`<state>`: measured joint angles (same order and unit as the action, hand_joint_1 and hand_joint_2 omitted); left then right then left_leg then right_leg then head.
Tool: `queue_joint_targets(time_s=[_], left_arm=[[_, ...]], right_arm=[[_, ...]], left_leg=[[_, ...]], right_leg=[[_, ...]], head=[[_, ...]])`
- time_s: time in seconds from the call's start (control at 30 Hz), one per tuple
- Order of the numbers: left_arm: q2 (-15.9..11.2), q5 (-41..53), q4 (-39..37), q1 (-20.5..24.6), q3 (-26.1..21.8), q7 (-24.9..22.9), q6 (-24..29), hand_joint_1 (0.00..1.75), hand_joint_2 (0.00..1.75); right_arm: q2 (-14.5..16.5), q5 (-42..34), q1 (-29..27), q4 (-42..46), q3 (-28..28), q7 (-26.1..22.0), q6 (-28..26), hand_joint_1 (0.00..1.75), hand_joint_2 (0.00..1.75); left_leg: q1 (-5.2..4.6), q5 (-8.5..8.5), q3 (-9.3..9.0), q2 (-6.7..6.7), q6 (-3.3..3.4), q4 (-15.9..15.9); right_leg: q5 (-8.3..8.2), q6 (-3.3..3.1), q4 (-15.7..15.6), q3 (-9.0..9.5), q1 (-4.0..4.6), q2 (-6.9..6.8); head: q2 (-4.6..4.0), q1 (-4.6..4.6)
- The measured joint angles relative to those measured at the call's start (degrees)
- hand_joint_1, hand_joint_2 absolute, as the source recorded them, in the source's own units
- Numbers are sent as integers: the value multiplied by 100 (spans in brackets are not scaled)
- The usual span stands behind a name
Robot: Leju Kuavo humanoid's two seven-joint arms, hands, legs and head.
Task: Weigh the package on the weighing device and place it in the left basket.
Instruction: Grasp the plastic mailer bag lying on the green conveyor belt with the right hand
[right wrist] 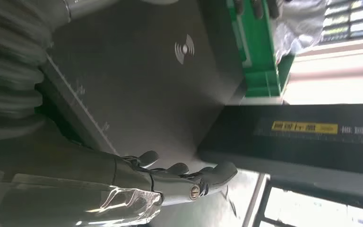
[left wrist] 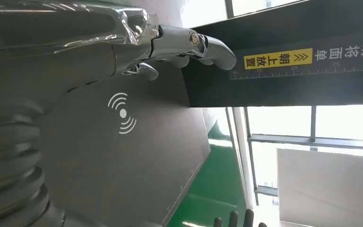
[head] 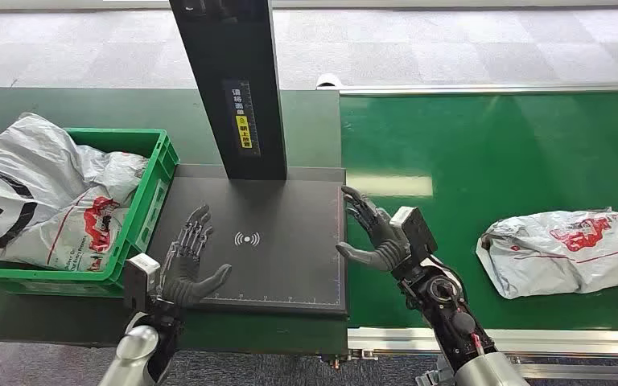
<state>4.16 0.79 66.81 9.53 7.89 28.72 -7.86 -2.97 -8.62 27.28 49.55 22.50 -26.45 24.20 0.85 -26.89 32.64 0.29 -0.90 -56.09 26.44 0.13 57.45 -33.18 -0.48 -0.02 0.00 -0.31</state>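
The white, crumpled plastic mailing bag with red print is seen flat on the green conveyor belt, well apart from the dark flat weighing plate. It is judged light, soft and rather slippery, so it is best pinched at a bunched fold near its middle or edge. The left robot hand is held over the plate with fingers spread, empty. The right robot hand hovers at the plate's edge, also spread and empty. The green plastic basket already holds similar bags.

Head view evenly lit, sharp; wrist views blown out at windows, near hand blurred.
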Motion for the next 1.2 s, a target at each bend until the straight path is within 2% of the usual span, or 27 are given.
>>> queue_joint_targets(time_s=[0.13, 0.27, 0.57, 0.77, 0.87, 1.07, 1.2], left_arm=[[7, 1, -31, 8, 0, 2, 38, 0, 175], [10, 5, -32, 8, 0, 2, 64, 0, 175], [9, 20, -32, 3, -1, 2, 81, 0, 175], [-20, -96, 72, -117, -63, -16, 82, 0, 175], [-38, -112, 144, -192, -112, -20, 65, 0, 175], [-40, -113, 206, -221, -150, -20, 58, 0, 175], [-54, -111, 220, -227, -155, -8, 13, 0, 175]], right_arm=[[18, -150, 5, -85, -6, 96, 64, 0, 0], [19, -197, 14, -170, 0, 139, 38, 0, 175], [-51, -40, 213, -417, 76, -141, -493, 0, 175], [-493, 899, 410, -371, -284, -303, -2095, 0, 175], [-653, 1163, 395, -257, -621, -293, -2182, 0, 175], [-710, 1316, 336, -153, -916, -286, -2225, 0, 175], [-839, 1493, 247, -46, -1254, -276, -2683, 0, 175]], left_leg=[[0, 0, 0, 0, 0, 0], [0, 0, 1, 0, 0, 0], [0, 0, 1, -1, 0, 0], [-7, 0, 3, -8, 1, -2], [-8, -3, 4, -1, 4, -2], [-5, -4, 3, -5, 5, 0], [-7, -3, 5, -10, 5, -1]], right_leg=[[0, 0, 0, 0, 0, 0], [0, 0, 0, 1, 0, 0], [0, 0, 0, 0, 0, -1], [0, 1, 0, 2, -5, -9], [0, 1, -1, 0, -7, -7], [0, 1, -1, -3, -3, -7], [1, 2, -1, -1, -5, -14]], head=[[-1, -1], [0, 0], [-1, -1], [-1, 1], [-2, 1], [0, -2], [-1, -1]])
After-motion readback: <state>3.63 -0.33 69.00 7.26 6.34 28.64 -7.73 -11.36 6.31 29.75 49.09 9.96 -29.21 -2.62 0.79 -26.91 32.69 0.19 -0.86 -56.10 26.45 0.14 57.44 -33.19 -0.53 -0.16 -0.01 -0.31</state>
